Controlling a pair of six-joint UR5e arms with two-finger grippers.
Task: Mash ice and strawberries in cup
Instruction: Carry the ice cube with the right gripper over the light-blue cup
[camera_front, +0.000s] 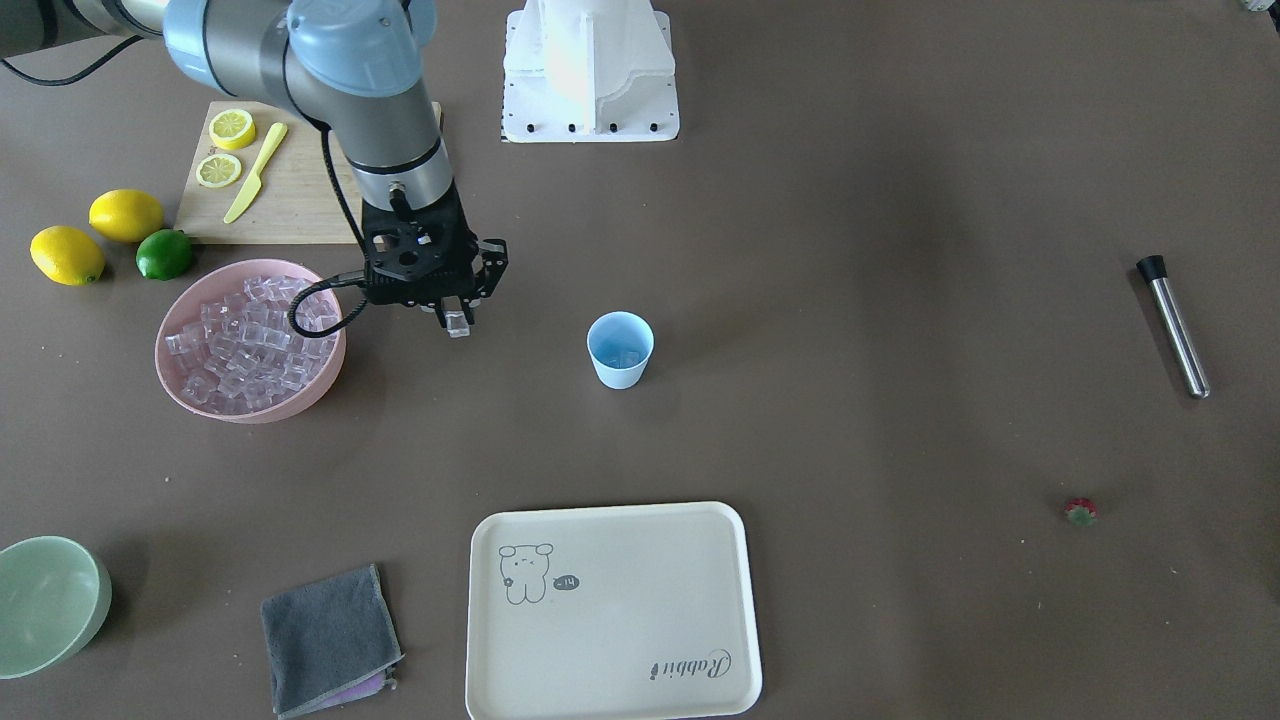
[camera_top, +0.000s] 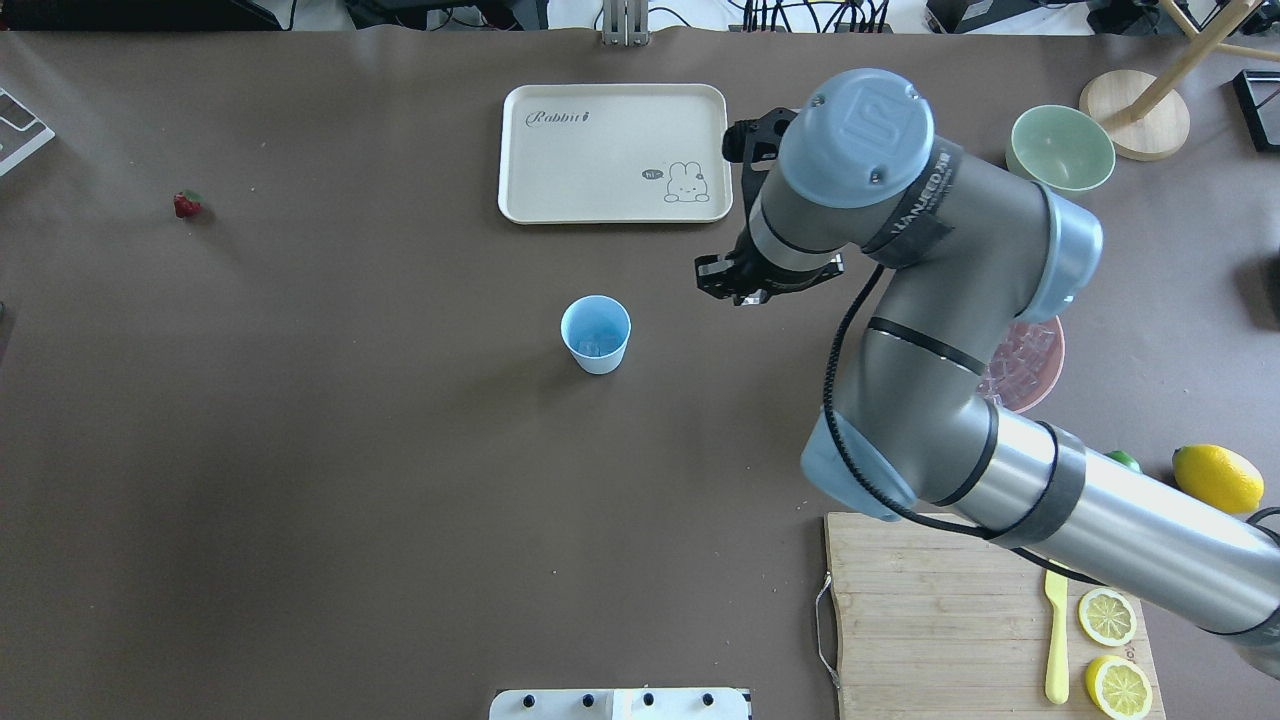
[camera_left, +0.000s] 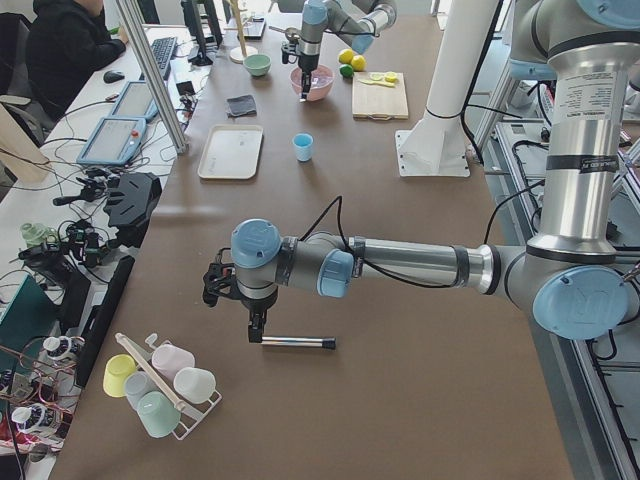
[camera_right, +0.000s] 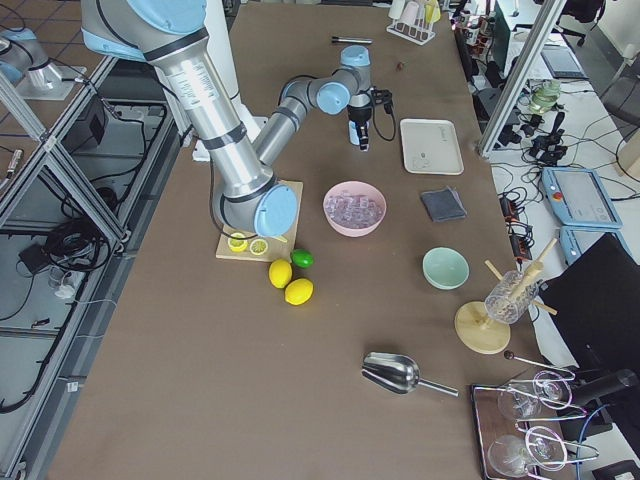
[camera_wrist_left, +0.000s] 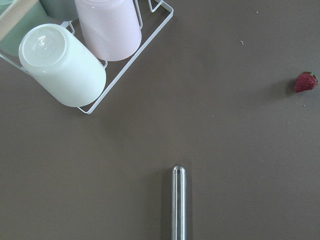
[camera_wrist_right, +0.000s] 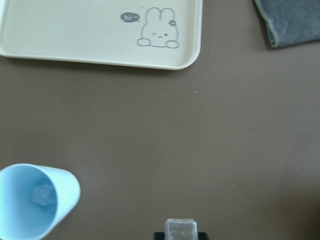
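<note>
The right tool (camera_front: 457, 312), pinched on one ice cube (camera_front: 458, 324), hung above the bench (camera_front: 850, 450) beside the pink bowl (camera_front: 160, 365), the cup (camera_front: 620, 348) lying toward the robot's left.

Open tabletop (camera_front: 540, 300) separates right claw (camera_front: 458, 320) from cup (camera_front: 620, 350)

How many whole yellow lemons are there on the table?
2. The first lemon lies beside the cutting board, next to the lime. The second lemon lies just beyond it, farther from the board. The right arm covers part of the board, so another could be hidden.
</note>
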